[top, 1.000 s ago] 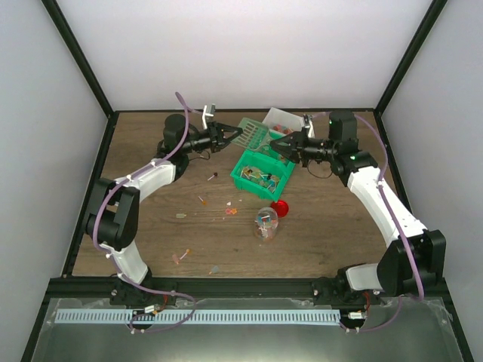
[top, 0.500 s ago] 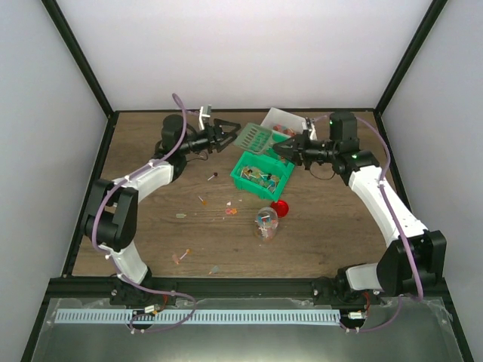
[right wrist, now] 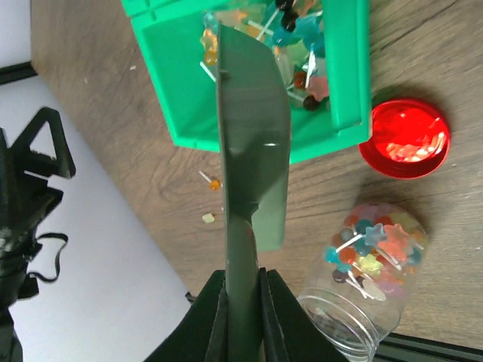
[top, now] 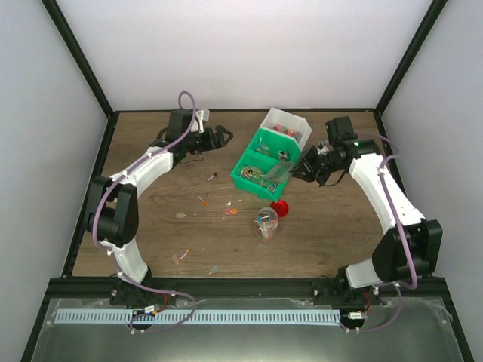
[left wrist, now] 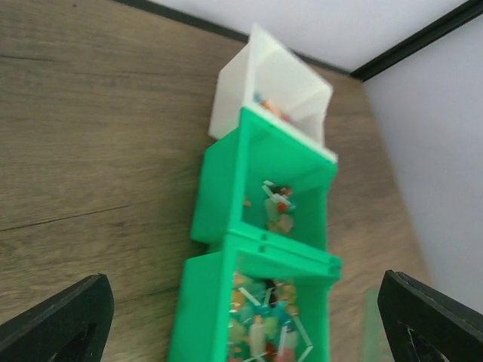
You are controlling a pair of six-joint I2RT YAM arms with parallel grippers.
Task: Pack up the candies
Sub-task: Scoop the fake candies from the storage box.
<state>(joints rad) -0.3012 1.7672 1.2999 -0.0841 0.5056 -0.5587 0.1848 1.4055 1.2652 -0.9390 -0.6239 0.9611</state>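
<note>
The wood-grain laminate table (top: 151, 226) lay inside white walls and a black frame. My left claw (top: 221, 137) hung spread wide and empty near the far edge, just beside the bins. My right claw (right wrist: 243, 283) was pressed together on the handle of a flat green plastic scoop (right wrist: 253, 151), whose blade reached over the nearer of two joined green plastic bins (top: 253, 160).

The small unwrapped candies (right wrist: 298, 45) sat mostly in those bins. More filled the bottom of a clear round plastic jar (top: 266, 224), a few showed in the white plastic tub (top: 285, 127) at the far end, and a few lay scattered on the wood.

I judged the risks to be these. The handle was thin and smooth, so it could twist in my pinch under load. The jar looked light and narrow-mouthed, so a nudge might tip it or a pour might overshoot. The glossy round red lid (top: 280, 208) lay just beside it and could be knocked away. Many sweets carried thin sticks, likely to snag.
</note>
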